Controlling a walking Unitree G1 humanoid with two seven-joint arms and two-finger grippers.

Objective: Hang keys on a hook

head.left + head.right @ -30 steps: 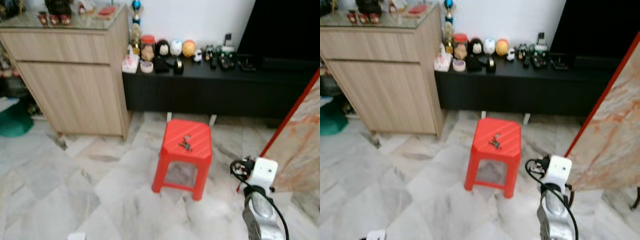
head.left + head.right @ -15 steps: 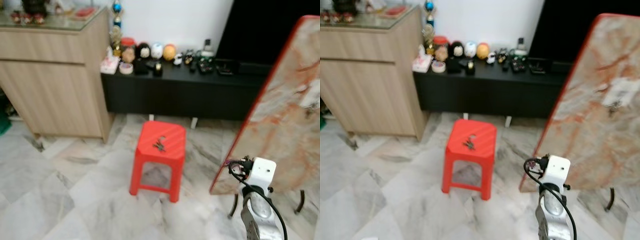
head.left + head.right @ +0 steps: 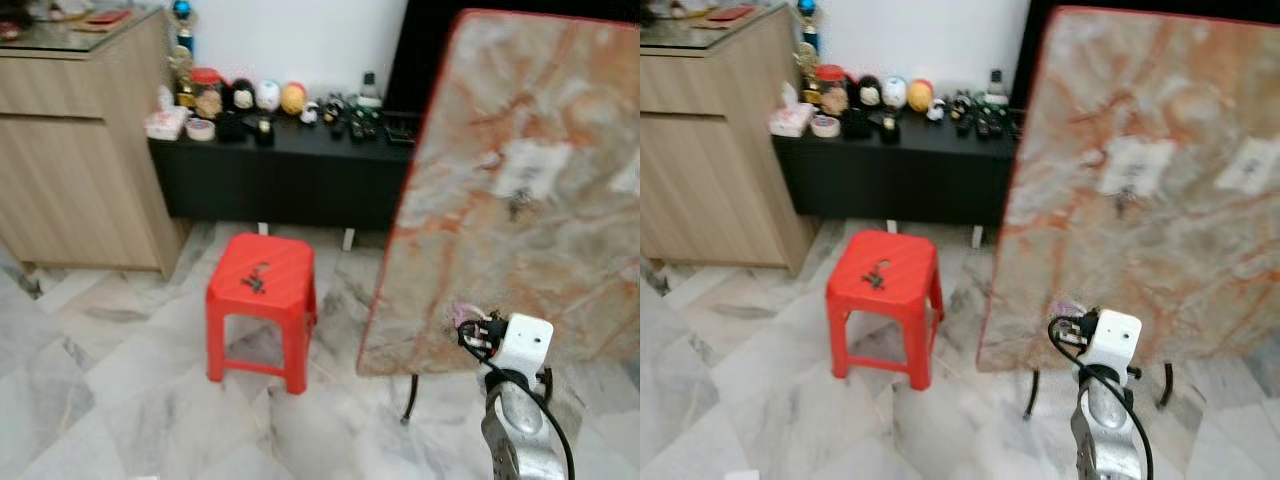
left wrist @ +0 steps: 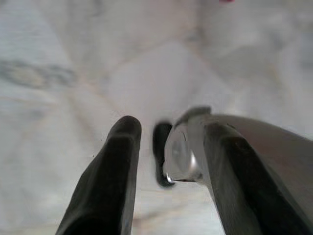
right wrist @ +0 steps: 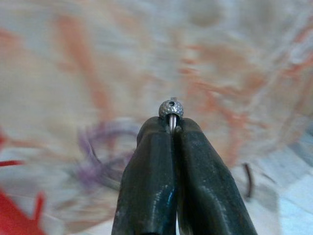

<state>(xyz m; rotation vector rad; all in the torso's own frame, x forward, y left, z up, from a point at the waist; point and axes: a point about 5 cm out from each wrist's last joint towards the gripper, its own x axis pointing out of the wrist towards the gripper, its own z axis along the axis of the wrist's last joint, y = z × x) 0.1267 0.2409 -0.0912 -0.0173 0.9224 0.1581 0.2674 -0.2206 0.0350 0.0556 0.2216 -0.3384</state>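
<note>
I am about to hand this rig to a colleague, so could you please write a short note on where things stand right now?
Right gripper: fingers pressed shut on a thin metal pin with a small silver ball at its tip, pointed at the marbled board.
Left gripper: open, hanging idle over the marble floor.
Keys: a dark bunch lies on the red stool, left of the board.
Hooks: a small one sits on a white patch on the board; a dark bunch of keys hangs on it.
Done: one bunch hangs on the board.
Left: hang the other keys on the hook.
</note>
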